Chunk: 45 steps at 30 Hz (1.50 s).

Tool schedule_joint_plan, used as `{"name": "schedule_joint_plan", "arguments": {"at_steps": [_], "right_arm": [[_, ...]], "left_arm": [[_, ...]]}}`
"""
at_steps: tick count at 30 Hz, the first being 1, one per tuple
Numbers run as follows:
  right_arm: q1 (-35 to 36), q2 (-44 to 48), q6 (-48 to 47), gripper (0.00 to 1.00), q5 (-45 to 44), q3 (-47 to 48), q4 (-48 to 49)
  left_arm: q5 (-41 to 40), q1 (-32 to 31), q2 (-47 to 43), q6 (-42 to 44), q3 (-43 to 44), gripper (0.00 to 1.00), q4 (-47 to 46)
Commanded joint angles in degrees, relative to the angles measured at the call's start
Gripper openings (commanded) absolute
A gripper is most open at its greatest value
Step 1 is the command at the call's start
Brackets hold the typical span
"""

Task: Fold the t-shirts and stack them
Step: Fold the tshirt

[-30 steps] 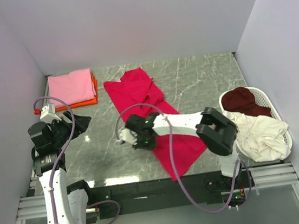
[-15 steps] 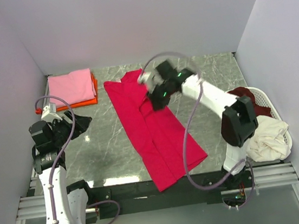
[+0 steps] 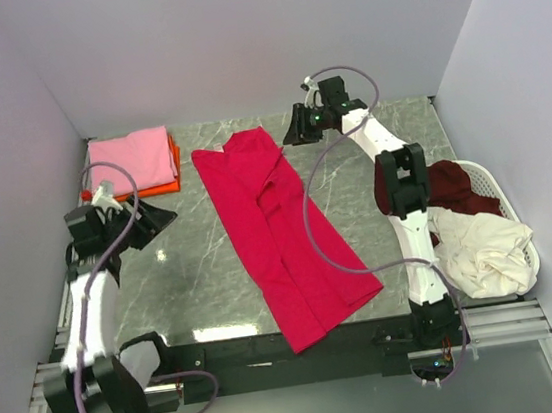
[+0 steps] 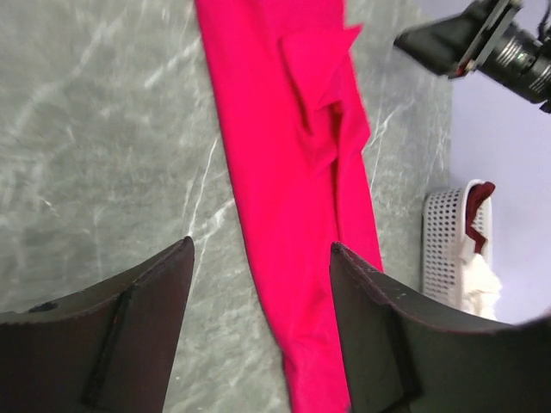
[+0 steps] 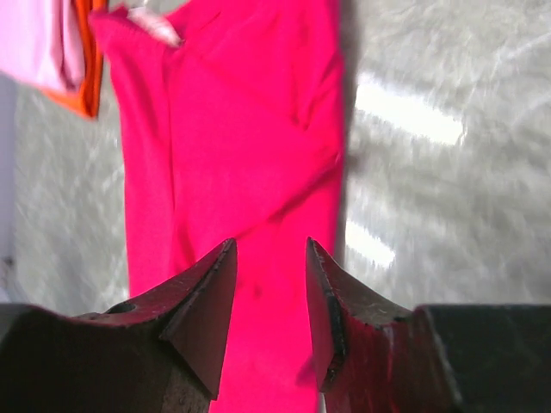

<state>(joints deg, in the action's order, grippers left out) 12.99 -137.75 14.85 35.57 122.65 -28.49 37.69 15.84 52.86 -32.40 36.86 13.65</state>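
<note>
Clearly soft and limp, the crimson red fabric t-shirt point(image 3: 285, 241) lies as a long, lengthwise-folded strip slanting across the grey marbled desk point(image 3: 380, 153). It looks light and prone to sag, so its end corners seem the best hold. The left gripper point(image 3: 147, 222) waits beside it, jaws wide and empty. The right gripper point(image 3: 294, 128) hovers just right of its far end, jaws apart, holding nothing. A folded pink shirt point(image 3: 132, 159) rests on an orange one point(image 3: 158, 189) far-left. A white oval plastic basket point(image 3: 489, 180) stands to the right.
</note>
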Motion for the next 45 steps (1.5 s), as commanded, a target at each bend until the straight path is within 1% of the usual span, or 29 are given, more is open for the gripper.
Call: {"name": "schedule_joint_plan", "arguments": {"at_steps": [1, 6, 10, 12, 14, 15, 16, 17, 18, 19, 20, 21, 22, 23, 24, 25, 26, 27, 28, 30, 33, 36, 39, 45], "right_arm": [[0.4, -3.0, 7.6, 0.45, 2.0, 8.4, 4.3], [0.3, -7.9, 9.9, 0.45, 0.5, 12.2, 5.2], [-0.2, -10.3, 10.6, 0.45, 1.6, 13.8, 4.7], [-0.3, -11.3, 9.3, 0.45, 2.7, 15.1, 3.5], [-0.3, -11.0, 6.1, 0.45, 3.3, 15.0, 2.3], [-0.3, -10.8, 5.3, 0.45, 3.0, 14.8, 1.4], [-0.3, -10.5, 3.5, 0.45, 2.9, 14.6, 1.1], [-0.4, -9.7, 2.7, 0.45, 2.1, 14.2, 0.7], [-0.4, -9.3, 2.2, 0.45, 1.8, 13.7, 0.7], [-0.5, -8.8, 1.5, 0.45, 1.8, 13.1, 0.9], [-0.9, -7.5, 1.5, 0.45, 1.9, 11.6, 1.2], [-1.0, -6.8, 1.6, 0.44, 2.4, 10.9, 2.0], [-1.5, -5.7, 1.8, 0.45, 4.0, 9.4, 2.2], [-1.5, -5.2, 1.4, 0.44, 4.0, 8.7, 2.2], [-1.9, -4.5, 1.0, 0.45, 5.6, 8.0, 1.3], [-1.9, -3.8, -1.2, 0.44, 6.4, 7.3, 0.3], [-1.9, -2.4, -2.9, 0.45, 7.2, 5.3, -0.8], [-1.9, -1.4, -4.6, 0.45, 8.3, 3.8, -2.9], [-1.9, -0.3, -7.3, 0.45, 8.3, 2.3, -3.7], [-1.9, 3.3, -9.5, 0.45, 8.3, -3.3, -4.6], [-2.1, 7.4, -11.8, 0.45, 8.6, -10.0, -4.6], [-2.2, 10.1, -12.7, 0.44, 10.1, -14.3, -4.4], [-2.2, 11.5, -13.2, 0.44, 10.5, -16.2, -4.7], [-2.5, 11.4, -12.9, 0.44, 11.3, -16.0, -5.1]], "left_arm": [[-0.2, -2.4, 10.3, -2.9, 4.8, 0.69, -5.2], [-2.5, -7.5, 21.2, -1.2, 9.6, 0.68, -5.2], [-4.0, -9.7, 26.1, -0.3, 12.9, 0.68, -5.6], [-5.3, -11.3, 28.8, 0.1, 15.0, 0.68, -5.2], [-6.0, -13.9, 34.2, 1.5, 20.4, 0.67, -3.8], [-6.5, -14.9, 38.4, 2.0, 22.7, 0.66, -1.5], [-6.9, -15.5, 40.4, 2.4, 27.0, 0.66, -0.7], [-7.4, -18.2, 42.4, 3.0, 29.3, 0.65, 0.1], [-8.1, -19.1, 46.3, 3.4, 31.5, 0.63, 1.4], [-8.7, -20.0, 48.5, 3.5, 36.4, 0.61, 1.9], [-9.0, -21.5, 50.7, 4.1, 39.2, 0.59, 2.8], [-9.6, -22.2, 55.6, 4.5, 42.4, 0.54, 3.9], [-9.7, -23.4, 58.2, 5.7, 48.9, 0.51, 6.5], [-9.7, -24.0, 60.7, 6.4, 52.1, 0.47, 7.6], [-9.5, -24.4, 65.6, 7.0, 55.3, 0.39, 8.6], [-9.4, -24.8, 67.8, 7.6, 61.2, 0.37, 11.2], [-9.0, -25.6, 70.0, 8.8, 64.1, 0.35, 12.4], [-8.5, -25.9, 73.6, 9.5, 68.9, 0.34, 13.7], [-8.0, -26.3, 75.1, 10.0, 70.9, 0.34, 14.6], [-7.9, -27.3, 78.3, 11.1, 75.3, 0.36, 16.2], [-10.5, -28.3, 81.9, 11.7, 79.9, 0.38, 19.3], [-12.2, -28.6, 83.5, 11.0, 80.7, 0.4, 20.0], [-12.7, -28.8, 82.9, 10.3, 79.2, 0.42, 19.0], [-14.0, -29.5, 83.3, 9.9, 79.2, 0.43, 19.7]]}}
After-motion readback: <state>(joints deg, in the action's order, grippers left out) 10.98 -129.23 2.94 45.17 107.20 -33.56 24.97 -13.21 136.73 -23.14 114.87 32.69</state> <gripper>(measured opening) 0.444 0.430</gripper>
